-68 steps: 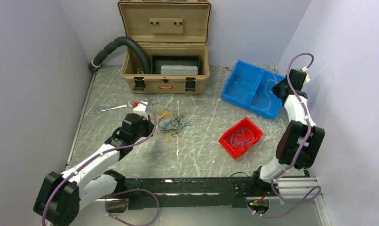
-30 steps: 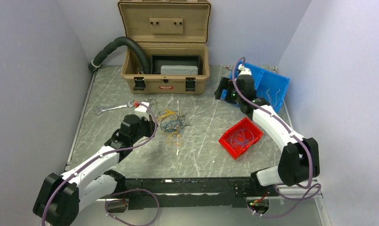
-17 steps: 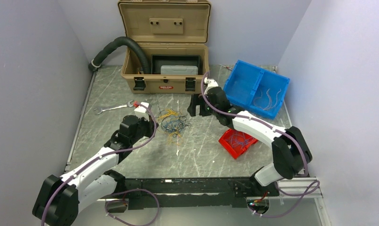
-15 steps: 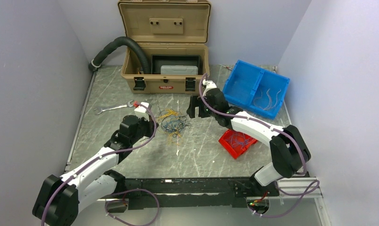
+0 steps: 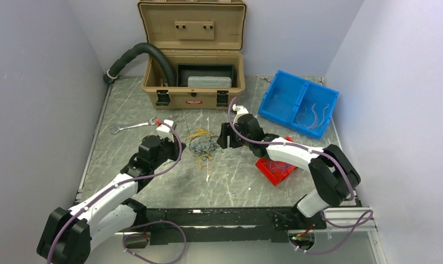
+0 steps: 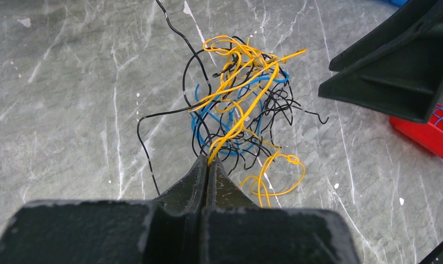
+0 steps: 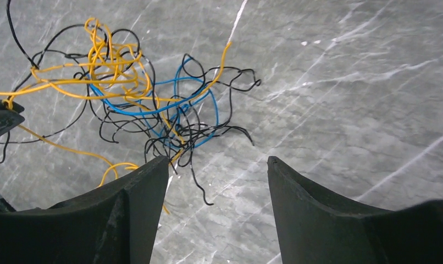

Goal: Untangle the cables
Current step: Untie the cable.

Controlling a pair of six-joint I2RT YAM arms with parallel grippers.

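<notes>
No text can be read. One marking exists: a small red label (image 5: 193, 102) with pale lettering, fixed to the front wall of the tan case (image 5: 181, 94) at the far side of the table (image 5: 236, 181), midway between its two latches (image 5: 163, 98). Its lettering is too small to resolve.

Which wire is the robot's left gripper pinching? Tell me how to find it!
Find the big tan box at the back of the table; a small tangle of wires lies in front of it. The left gripper is shut on one yellow wire there. That wire runs nearly straight from the gripper, while the other yellow, blue and black ones curl loosely.
</notes>
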